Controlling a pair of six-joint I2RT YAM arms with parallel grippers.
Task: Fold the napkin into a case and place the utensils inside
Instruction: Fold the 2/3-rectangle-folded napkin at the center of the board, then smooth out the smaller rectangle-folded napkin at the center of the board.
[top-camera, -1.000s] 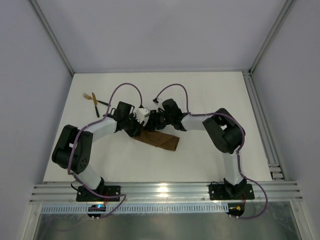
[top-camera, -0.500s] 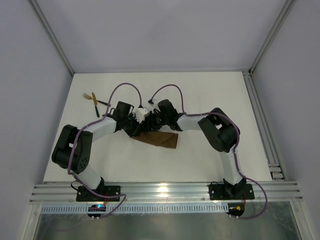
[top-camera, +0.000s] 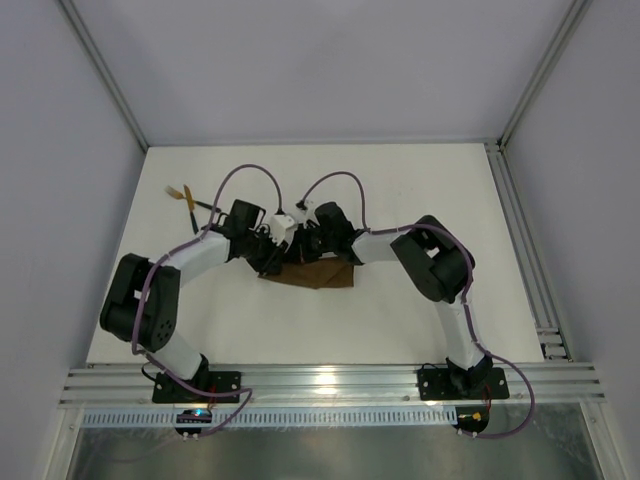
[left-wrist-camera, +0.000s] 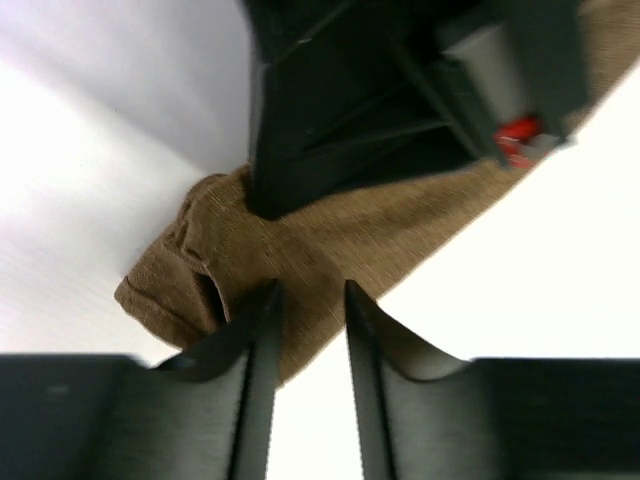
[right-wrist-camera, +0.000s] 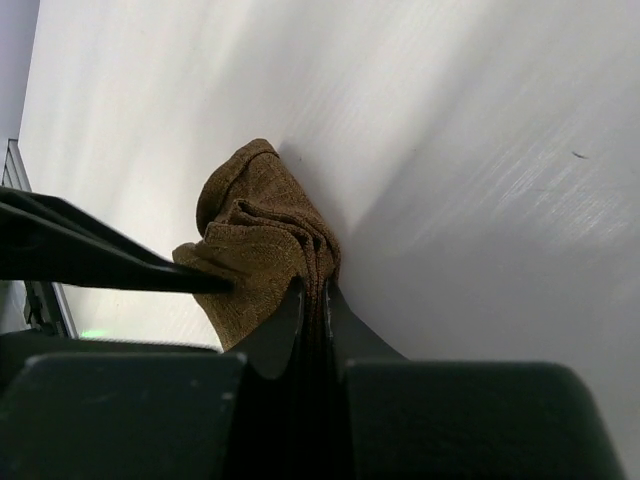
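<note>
The worktop (top-camera: 420, 180) is a matt white board. Pale grey walls (top-camera: 320, 60) enclose it on three sides, and slanted aluminium frame posts (top-camera: 100, 70) rise from its far corners. A ribbed aluminium rail (top-camera: 330, 385) runs along the near edge and carries both arm bases. A narrower rail (top-camera: 520, 250) lines the right side. Soft shadows fall on the board under the arms.

The napkin (top-camera: 320, 275) lies near the middle of the worktop as a rumpled dark-brown strip, and both arms reach in over its far edge. The utensils (top-camera: 188, 198) lie crossed at the far left of the board, well apart from the cloth.

The right pincer (right-wrist-camera: 312, 290) is pressed together on a bunched fold of the napkin (right-wrist-camera: 260, 230), down at the white surface. The left pincer (left-wrist-camera: 308, 295) has its fingers a little apart. The edge of the napkin (left-wrist-camera: 330, 240) sits at their tips, but the blurred wrist view does not show whether they touch it. The two pincers nearly meet over the cloth.
</note>
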